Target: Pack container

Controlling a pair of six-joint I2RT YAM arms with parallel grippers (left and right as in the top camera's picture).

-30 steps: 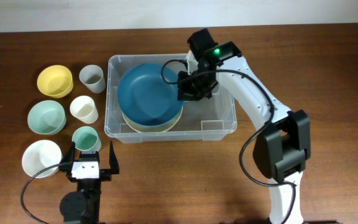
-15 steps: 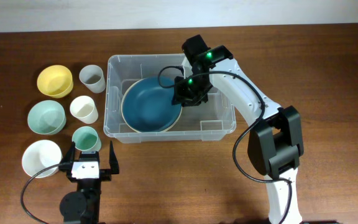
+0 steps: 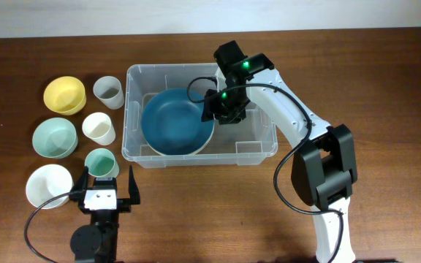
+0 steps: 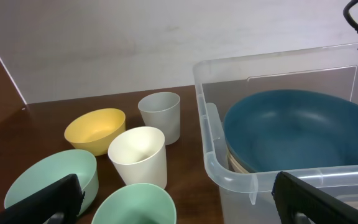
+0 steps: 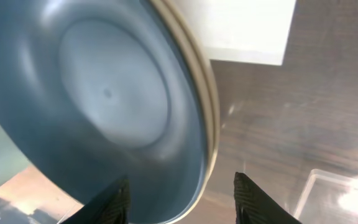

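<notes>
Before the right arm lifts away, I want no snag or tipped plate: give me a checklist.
1. Blue plate in the container, nested on the cream plate: ok.
2. Right claw open, fingers apart either side of the blue plate's rim: ok.
3. Fingers free of that rim: cannot tell.
4. Left claw open and empty: ok.
5. Teal cup by the left claw upright: ok.

Pastel bowls (image 3: 55, 137) beside cups (image 3: 98, 127)
</notes>
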